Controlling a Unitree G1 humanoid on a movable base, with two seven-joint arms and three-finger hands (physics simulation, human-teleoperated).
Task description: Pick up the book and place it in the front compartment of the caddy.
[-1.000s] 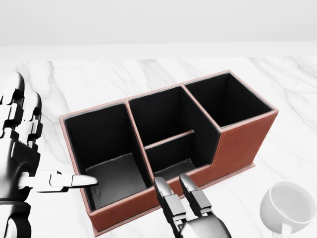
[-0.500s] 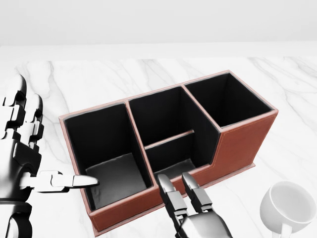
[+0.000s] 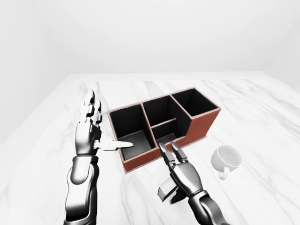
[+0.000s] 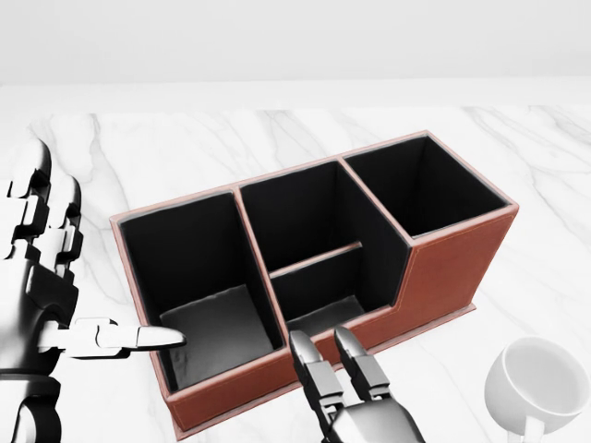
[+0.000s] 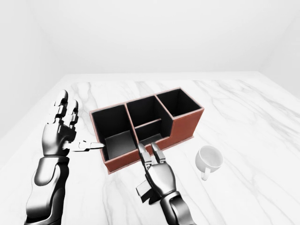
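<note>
The red-brown caddy (image 4: 449, 266) with black compartments stands on the marble table; its low compartment (image 4: 325, 312) faces the bottom of the head view. My right hand (image 4: 325, 349) is just below that low wall, two fingers stretched toward it. A white book (image 3: 167, 189) hangs tilted under its palm, seemingly pinched from below; the thumb is hidden. The book also shows in the right-eye view (image 5: 144, 191), but not in the head view. My left hand (image 4: 106, 254) is open beside the caddy's left end, thumb pointing at the left compartment.
A white mug (image 4: 537, 384) stands on the table at the lower right, close to my right hand. The marble table (image 4: 185, 148) stretches beyond the caddy toward a plain white wall.
My right hand has stayed just below the caddy's low wall. The left hand has barely moved. The caddy and mug are where they were.
</note>
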